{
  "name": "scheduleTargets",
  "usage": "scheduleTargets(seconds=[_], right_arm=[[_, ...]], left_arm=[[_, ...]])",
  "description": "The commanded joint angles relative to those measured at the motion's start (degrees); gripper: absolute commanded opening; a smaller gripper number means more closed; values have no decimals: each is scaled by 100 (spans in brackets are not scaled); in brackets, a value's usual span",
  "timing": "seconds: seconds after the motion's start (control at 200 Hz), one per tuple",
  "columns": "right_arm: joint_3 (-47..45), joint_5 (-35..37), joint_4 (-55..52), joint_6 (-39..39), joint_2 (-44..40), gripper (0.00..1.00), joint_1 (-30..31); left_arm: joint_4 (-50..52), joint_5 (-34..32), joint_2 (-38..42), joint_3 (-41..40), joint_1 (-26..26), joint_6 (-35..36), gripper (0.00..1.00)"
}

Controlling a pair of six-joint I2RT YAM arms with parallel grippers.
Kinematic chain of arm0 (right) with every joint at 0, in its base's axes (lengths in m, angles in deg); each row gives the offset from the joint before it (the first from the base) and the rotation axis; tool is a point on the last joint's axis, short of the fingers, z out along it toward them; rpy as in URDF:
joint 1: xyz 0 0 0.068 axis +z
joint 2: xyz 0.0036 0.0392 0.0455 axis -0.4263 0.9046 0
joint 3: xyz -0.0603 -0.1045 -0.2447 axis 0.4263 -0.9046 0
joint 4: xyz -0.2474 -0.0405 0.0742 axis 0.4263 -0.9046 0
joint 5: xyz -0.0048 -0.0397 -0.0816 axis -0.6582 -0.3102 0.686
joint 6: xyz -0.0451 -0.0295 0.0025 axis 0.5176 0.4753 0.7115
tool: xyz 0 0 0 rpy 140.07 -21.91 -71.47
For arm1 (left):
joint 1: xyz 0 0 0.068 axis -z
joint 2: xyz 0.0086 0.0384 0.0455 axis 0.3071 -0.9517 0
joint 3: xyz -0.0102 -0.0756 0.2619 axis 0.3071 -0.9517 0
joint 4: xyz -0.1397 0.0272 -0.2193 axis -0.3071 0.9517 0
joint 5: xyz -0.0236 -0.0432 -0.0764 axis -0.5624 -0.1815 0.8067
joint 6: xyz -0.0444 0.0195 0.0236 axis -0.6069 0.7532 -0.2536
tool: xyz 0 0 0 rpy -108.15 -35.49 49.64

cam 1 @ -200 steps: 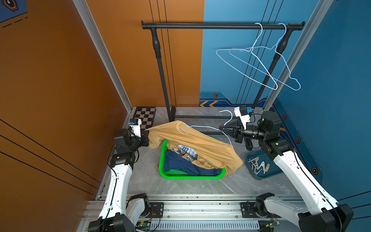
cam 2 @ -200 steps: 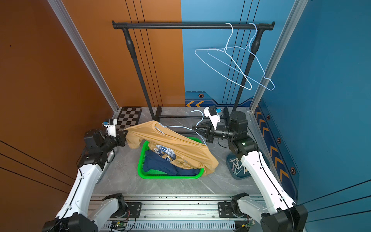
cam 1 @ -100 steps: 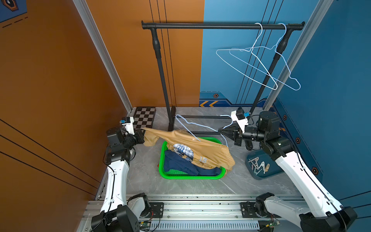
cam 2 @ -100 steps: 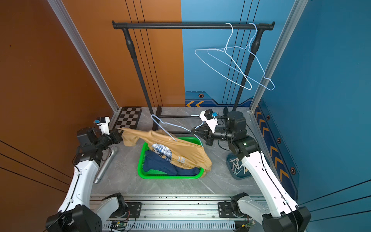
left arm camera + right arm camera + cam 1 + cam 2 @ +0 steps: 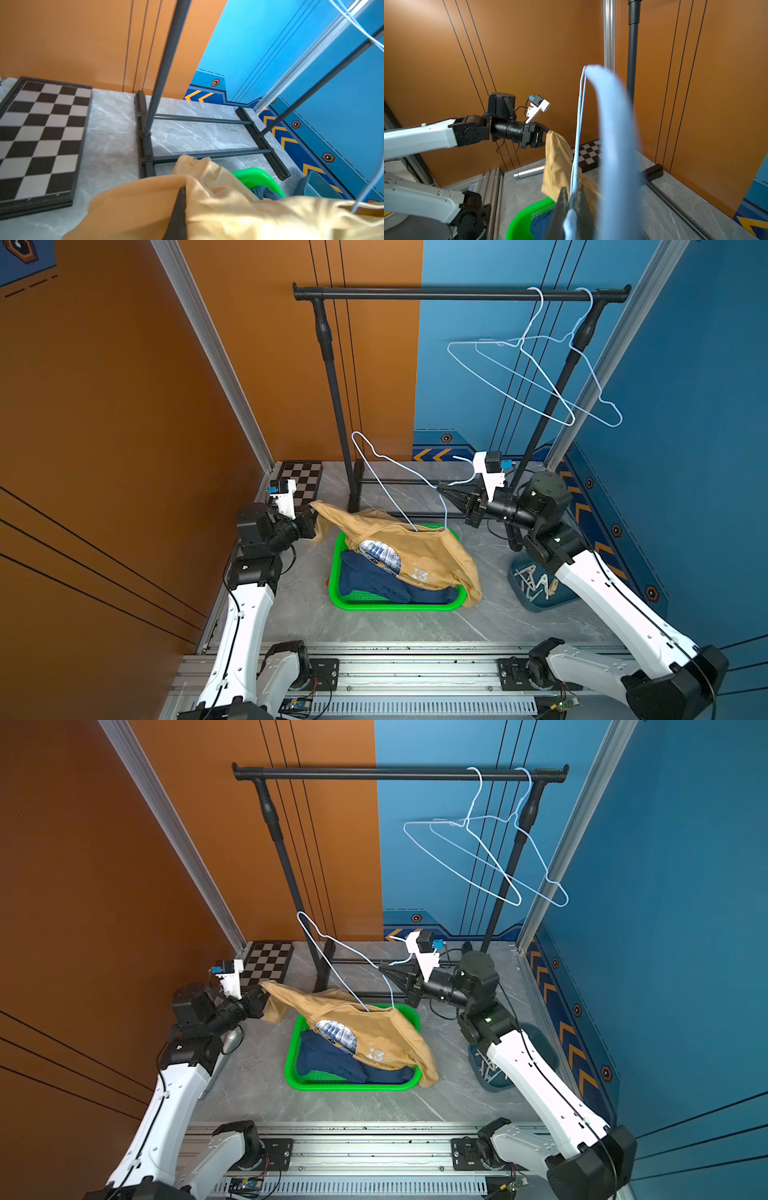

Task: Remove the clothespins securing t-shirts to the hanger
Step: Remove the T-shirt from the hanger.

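Pinching mustard t-shirt (image 5: 419, 556) sleeve, left tool (image 5: 312, 517) points inward; right tool (image 5: 443, 489) level, clamped on hanger (image 5: 386, 488) wire.

I see my black rack (image 5: 457, 293) standing at the back of the grey marble floor (image 5: 374, 626), a green basket (image 5: 374, 606) before it, a checkerboard (image 5: 302, 479) in the orange-walled corner, a blue bin (image 5: 540, 605) near the blue wall, and a metal tube (image 5: 529, 172) lying on the floor.

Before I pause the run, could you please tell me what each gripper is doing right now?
Left gripper: shut on the yellow shirt.
Right gripper: shut on the hanger.
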Motion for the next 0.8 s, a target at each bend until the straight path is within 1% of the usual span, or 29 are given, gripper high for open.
scheduleTargets(seconds=[0.0, 0.055, 0.12, 0.195, 0.3, 0.35, 0.47, 0.521, 0.616, 0.741, 0.796], right_arm=[[322, 1106, 1592, -651, 542, 0, 388], [551, 1222, 1899, -806, 807, 0, 506], [792, 1245, 2204, -1021, 1055, 0, 562], [997, 1278, 2206, -1060, 1168, 0, 570], [985, 1441, 1770, -740, 1006, 0, 454], [908, 1579, 1495, -612, 856, 0, 345], [664, 1643, 899, -321, 408, 0, 19], [588, 1624, 635, -172, 223, 0, -99], [444, 1520, 277, -49, -86, 0, -347], [278, 1437, 116, -70, -361, 0, -608], [238, 1396, 80, -81, -419, 0, -683]], left_arm=[[-143, -690, 150, 119, 829, -129, 0], [-150, -905, 138, 97, 1306, -105, 0], [-121, -1005, 103, 100, 1653, -105, 0], [-147, -1088, 76, 142, 1929, -168, 0], [-384, -1116, 113, 382, 2114, -355, 0], [-383, -1292, 196, 528, 2091, -383, 0], [-98, -2594, 578, 726, 1866, -196, 0], [-132, -2983, 779, 702, 1711, -101, 0], [-75, -3349, 1151, 758, 1351, 14, 0], [-40, -4171, 1636, 743, 1012, 244, 0], [-55, -4255, 1738, 708, 905, 251, 0]])
